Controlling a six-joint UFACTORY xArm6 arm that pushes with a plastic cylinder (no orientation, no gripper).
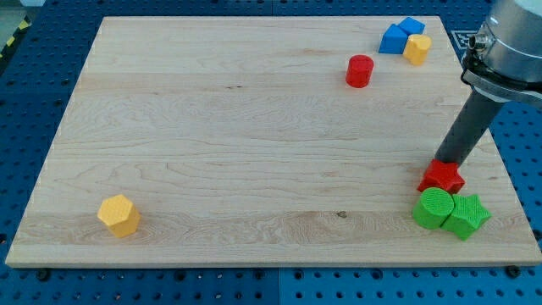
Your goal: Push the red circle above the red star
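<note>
Camera view: arm body cut off at upper right of frame; only the dark rod and part of the housing show. My tip (444,161) sits at the top edge of the red star (441,177), lower right; its very end merges w/ the star, so contact can't be told for sure. No pincer on this rig, just the rod.

Red circle (360,71) stands upper right of centre, well apart from the star.

Green circle (434,208) and green star (467,215) crowd just below the red star. Blue block (395,37), shape unclear, partly hidden behind yellow block (417,48) at top right. Yellow hexagon (118,215) alone at lower left. Wooden board (212,152).
</note>
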